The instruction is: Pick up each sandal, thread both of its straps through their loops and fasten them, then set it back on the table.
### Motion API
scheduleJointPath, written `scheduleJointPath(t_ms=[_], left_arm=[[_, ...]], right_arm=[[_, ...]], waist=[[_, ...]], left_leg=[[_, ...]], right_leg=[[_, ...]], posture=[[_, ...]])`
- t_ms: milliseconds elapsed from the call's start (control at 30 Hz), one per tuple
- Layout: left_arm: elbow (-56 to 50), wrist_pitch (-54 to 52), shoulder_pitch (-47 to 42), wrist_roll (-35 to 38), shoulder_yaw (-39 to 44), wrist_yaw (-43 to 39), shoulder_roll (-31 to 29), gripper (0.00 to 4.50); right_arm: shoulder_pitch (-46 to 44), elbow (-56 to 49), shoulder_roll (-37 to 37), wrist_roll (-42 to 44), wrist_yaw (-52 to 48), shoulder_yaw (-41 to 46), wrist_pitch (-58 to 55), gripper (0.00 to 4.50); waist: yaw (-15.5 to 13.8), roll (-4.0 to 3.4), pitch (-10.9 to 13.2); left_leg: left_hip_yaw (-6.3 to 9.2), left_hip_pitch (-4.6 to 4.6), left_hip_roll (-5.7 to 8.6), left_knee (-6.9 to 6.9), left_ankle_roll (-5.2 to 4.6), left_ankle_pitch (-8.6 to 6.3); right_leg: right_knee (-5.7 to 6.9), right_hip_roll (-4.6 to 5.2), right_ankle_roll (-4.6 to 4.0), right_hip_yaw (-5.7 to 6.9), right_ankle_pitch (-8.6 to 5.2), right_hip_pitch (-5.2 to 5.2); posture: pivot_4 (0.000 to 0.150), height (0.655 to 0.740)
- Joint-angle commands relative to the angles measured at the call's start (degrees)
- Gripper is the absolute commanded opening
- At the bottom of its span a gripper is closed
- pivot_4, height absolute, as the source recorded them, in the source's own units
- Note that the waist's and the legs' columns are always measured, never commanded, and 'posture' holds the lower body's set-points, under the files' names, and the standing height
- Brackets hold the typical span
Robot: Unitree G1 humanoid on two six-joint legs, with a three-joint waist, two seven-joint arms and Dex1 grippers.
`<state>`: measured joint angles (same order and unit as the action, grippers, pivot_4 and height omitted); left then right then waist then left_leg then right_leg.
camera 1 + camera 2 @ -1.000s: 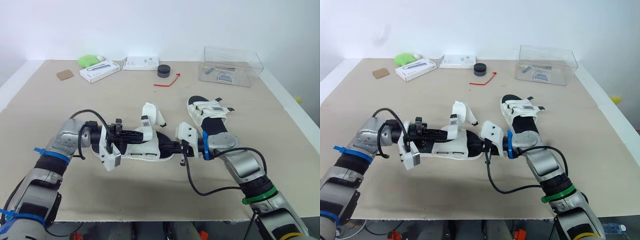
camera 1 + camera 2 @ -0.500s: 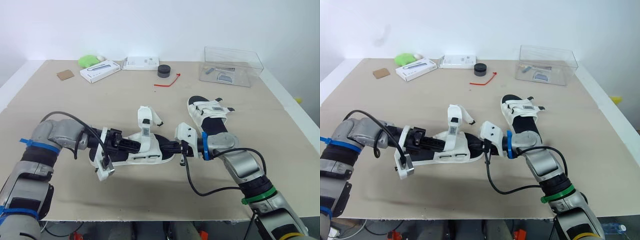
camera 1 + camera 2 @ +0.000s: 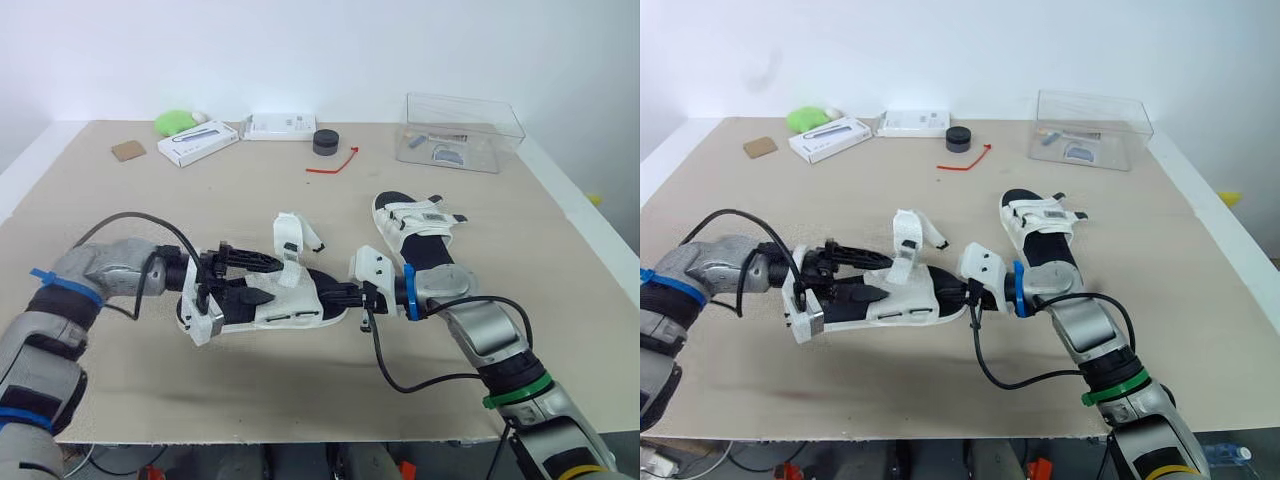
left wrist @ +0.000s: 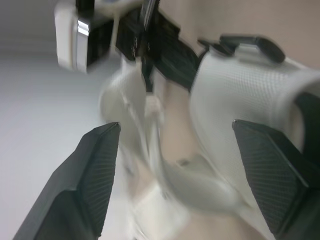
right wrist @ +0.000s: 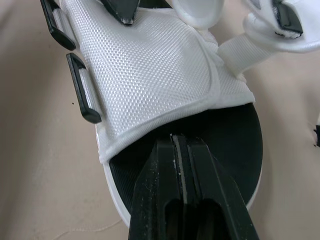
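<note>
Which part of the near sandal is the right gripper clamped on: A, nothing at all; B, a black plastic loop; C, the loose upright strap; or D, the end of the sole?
A: the right gripper is shut on nothing, over the sole's end of the near sandal, while the loose strap stands free and the left gripper is open at the sandal's other end.

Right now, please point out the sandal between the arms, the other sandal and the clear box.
sandal between the arms (image 3: 300, 305): left eye view, white mesh side.
other sandal (image 3: 420, 216): left eye view, white front strap.
clear box (image 3: 490, 150): left eye view, front wall.
</note>
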<state>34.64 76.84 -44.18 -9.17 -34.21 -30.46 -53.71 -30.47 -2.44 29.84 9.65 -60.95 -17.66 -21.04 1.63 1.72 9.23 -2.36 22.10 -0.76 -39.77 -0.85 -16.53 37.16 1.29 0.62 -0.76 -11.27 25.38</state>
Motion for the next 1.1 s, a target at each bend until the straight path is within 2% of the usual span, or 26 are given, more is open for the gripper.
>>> scheduleJointPath(t_ms=[33, 133, 233, 367, 500, 600, 667, 700, 767, 800, 900, 1000, 1100], left_arm=[[-10.4, -9.5, 4.2, 16.1, -3.7, -10.7, -6.2, 3.46], [-15.3, -15.1, 8.1, 21.3, -0.6, -15.5, -8.9, 3.46], [-17.5, -21.1, 10.9, 24.9, 3.4, -18.8, -9.1, 3.46], [-22.6, -37.6, 13.8, 34.2, 9.5, -22.7, -8.0, 3.46], [-31.7, -63.9, 13.5, 47.2, 14.8, -24.6, -6.9, 3.46], [-37.9, -93.5, 10.0, 62.9, 17.3, -22.1, -6.5, 3.46], [-38.7, -103.4, 7.9, 68.8, 20.2, -19.9, -3.8, 3.46], [-37.8, -110.4, 6.2, 74.0, 21.9, -17.7, -2.1, 3.46], [-36.2, -117.7, 3.5, 77.6, 24.5, -14.8, 1.6, 3.46], [-34.1, -125.1, 1.4, 82.3, 25.2, -13.2, 2.8, 3.46], [-30.8, -136.3, -2.2, 85.1, 26.6, -12.1, 5.3, 3.46], [-30.2, -144.5, -4.3, 83.0, 25.1, -15.7, 5.1, 3.46], [-30.9, -147.8, -5.0, 79.0, 23.9, -18.4, 5.3, 3.46]], right_arm=[[-1.0, -0.5, 0.2, 0.0, -0.5, 0.6, 1.3, 0.0], [-1.0, -0.1, 0.3, 0.0, -0.8, 0.5, 1.8, 0.0], [-1.3, 0.3, 0.1, -0.1, -1.1, 0.2, 2.2, 0.0], [-1.8, 1.3, -0.3, -0.4, -1.7, -0.1, 2.6, 0.0], [-2.0, 2.1, -0.6, -0.6, -2.1, -0.3, 3.2, 0.0], [-2.3, 2.7, -0.9, -0.8, -2.3, -0.3, 3.5, 0.0], [-2.5, 3.0, -1.2, -0.9, -2.2, -0.4, 3.7, 0.0], [-2.6, 3.1, -1.4, -0.9, -2.1, -0.3, 3.6, 0.0], [-2.6, 3.0, -1.5, -1.0, -2.1, -0.4, 3.6, 0.0], [-2.6, 2.9, -1.5, -1.0, -2.1, -0.5, 3.6, 0.0], [-2.8, 3.0, -1.7, -1.1, -2.1, -0.6, 3.6, 0.0], [-3.1, 3.2, -1.8, -1.1, -2.0, -0.5, 3.6, 0.0], [-3.1, 3.1, -1.9, -1.2, -1.8, -0.4, 3.6, 0.0]], waist=[[0.0, 0.0, 0.0], [-0.3, 0.0, 0.0], [-0.5, 0.01, 0.0], [-0.5, 0.01, 0.0], [-0.5, 0.01, 0.0], [-0.4, 0.02, 0.0], [-0.4, 0.03, 0.0], [-0.4, 0.03, 0.0], [-0.4, 0.03, 0.0], [-0.4, 0.04, 0.0], [-0.2, 0.04, 0.0], [-0.2, 0.03, 0.0], [-0.2, 0.03, 0.0]], left_leg=[[0.01, 0.02, -0.03, 0.0, 0.0, 0.0], [0.04, 0.02, -0.02, 0.0, 0.01, 0.0], [0.05, 0.0, -0.01, -0.03, 0.04, 0.03], [0.03, 0.01, -0.01, -0.11, 0.03, 0.04], [0.09, 0.04, -0.03, -0.11, 0.03, 0.04], [0.16, 0.08, -0.02, -0.11, 0.03, 0.04], [0.2, 0.08, -0.01, -0.12, 0.02, 0.03], [0.21, 0.08, -0.01, -0.12, 0.02, 0.03], [0.23, 0.09, 0.0, -0.12, 0.03, 0.03], [0.25, 0.09, 0.01, -0.13, 0.03, 0.03], [0.26, 0.08, 0.02, -0.14, 0.03, 0.04], [0.26, 0.07, 0.02, -0.13, 0.03, 0.04], [0.29, 0.05, 0.02, -0.13, 0.05, 0.04]], right_leg=[[0.0, -0.01, -0.02, 0.02, -0.01, 0.02], [0.01, -0.04, -0.04, 0.03, -0.02, 0.01], [0.01, -0.23, -0.03, 0.03, -0.03, -0.03], [0.0, -0.29, -0.01, -0.01, -0.04, -0.05], [0.01, -0.38, 0.03, -0.06, -0.07, -0.04], [0.01, -0.47, 0.15, -0.18, -0.15, -0.05], [0.03, -0.48, 0.35, -0.2, -0.26, -0.05], [0.03, -0.5, 0.36, -0.21, -0.27, -0.05], [0.03, -0.5, 0.31, -0.21, -0.24, -0.05], [0.03, -0.51, 0.26, -0.21, -0.21, -0.05], [0.04, -0.53, 0.14, -0.23, -0.15, -0.05], [0.05, -0.59, 0.1, -0.26, -0.16, -0.04], [0.1, -0.61, 0.01, -0.25, -0.22, -0.04]], posture=[[0.15, 0.74], [0.15, 0.74], [0.15, 0.74], [0.15, 0.74], [0.15, 0.74], [0.15, 0.74], [0.15, 0.74], [0.15, 0.74], [0.15, 0.74], [0.15, 0.74], [0.15, 0.74], [0.15, 0.74], [0.15, 0.74]])
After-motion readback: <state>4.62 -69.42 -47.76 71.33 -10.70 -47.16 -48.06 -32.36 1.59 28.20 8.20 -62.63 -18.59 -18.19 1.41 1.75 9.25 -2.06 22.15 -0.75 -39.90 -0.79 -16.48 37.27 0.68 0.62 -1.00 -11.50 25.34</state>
